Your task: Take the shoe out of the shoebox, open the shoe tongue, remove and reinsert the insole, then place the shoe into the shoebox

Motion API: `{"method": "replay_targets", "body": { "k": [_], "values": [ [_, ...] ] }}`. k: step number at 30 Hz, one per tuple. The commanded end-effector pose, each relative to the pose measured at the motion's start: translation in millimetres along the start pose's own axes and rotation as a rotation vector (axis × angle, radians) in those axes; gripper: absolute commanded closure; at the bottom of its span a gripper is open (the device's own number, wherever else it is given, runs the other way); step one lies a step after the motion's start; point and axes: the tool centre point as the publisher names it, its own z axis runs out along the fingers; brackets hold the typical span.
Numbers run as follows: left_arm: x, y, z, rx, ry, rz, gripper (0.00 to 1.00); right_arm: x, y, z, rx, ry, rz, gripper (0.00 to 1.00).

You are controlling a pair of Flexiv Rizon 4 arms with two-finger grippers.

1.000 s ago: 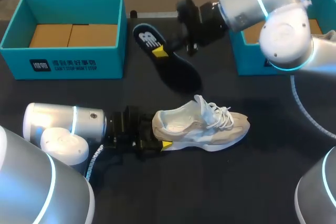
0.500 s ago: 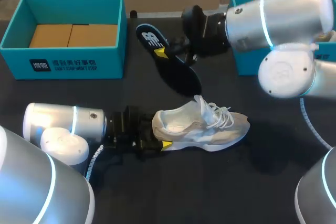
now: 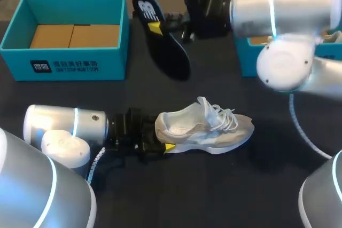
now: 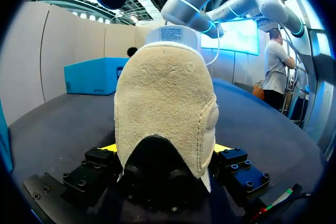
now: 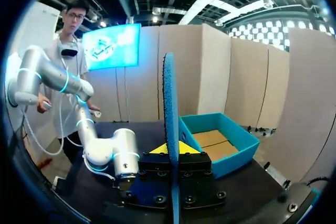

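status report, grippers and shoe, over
Left gripper shut on heel of beige lace-up sneaker. Right gripper shut on dark blue foam insole, held aloft. Nothing between them.

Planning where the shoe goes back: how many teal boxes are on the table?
2: the left box far left, open; the right box far right, largely hidden by the right arm.

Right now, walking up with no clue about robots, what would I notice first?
A dark insole hangs in the air, pinched by the right arm's fingers. Below it, a pale shoe sits on the table, its heel gripped by the left arm's fingers. An open teal box stands at the far left.
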Motion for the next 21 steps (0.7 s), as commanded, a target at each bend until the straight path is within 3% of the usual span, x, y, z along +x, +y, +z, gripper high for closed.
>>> {"method": "replay_targets", "body": {
  "k": [1,13,18,21],
  "values": [
    [0.8,1.5,0.4,0.001,-0.002,0.0,1.0,-2.0,14.6,-10.4,-0.02,0.196,0.045,1.0],
    [0.8,1.5,0.4,0.001,-0.002,0.0,1.0,24.4,70.1,-47.0,-0.15,0.308,0.224,1.0],
    [0.8,1.5,0.4,0.001,-0.002,0.0,1.0,48.7,92.4,-68.0,-0.148,0.379,0.288,1.0],
    [0.8,1.5,0.4,0.001,-0.002,0.0,1.0,51.0,97.8,-71.8,-0.142,0.357,0.272,1.0]
  ]
}}
